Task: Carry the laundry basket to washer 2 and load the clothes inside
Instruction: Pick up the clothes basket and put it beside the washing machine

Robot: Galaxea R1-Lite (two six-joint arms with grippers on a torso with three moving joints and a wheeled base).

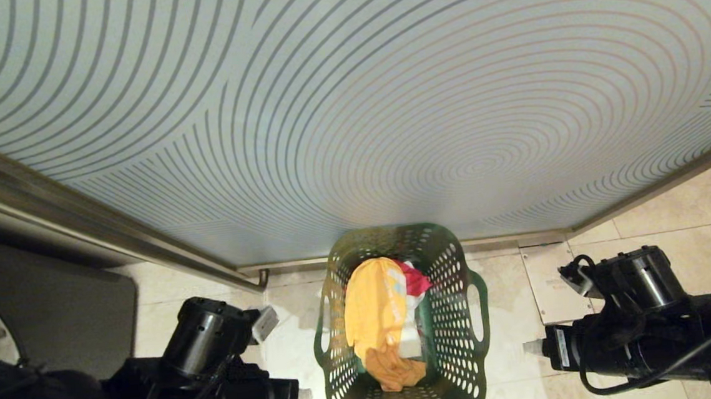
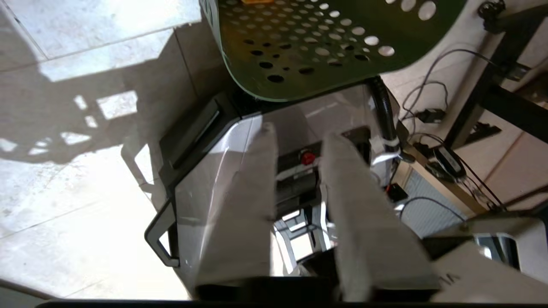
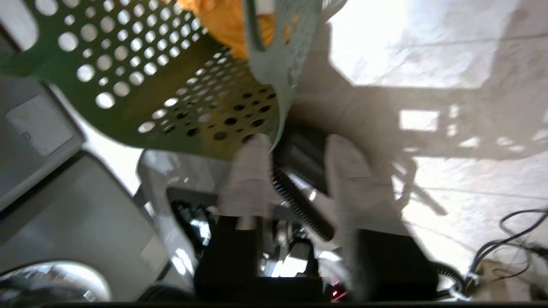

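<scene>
The laundry basket (image 1: 401, 321) stands on the floor between both arms, its long axis running away from the robot toward the patterned wall (image 1: 348, 100). Left gripper (image 2: 299, 141) and right gripper (image 3: 295, 147) flank its side handles about equally near, fingers narrowly parted, holding nothing. The clothes (image 1: 380, 323) lie inside.
</scene>
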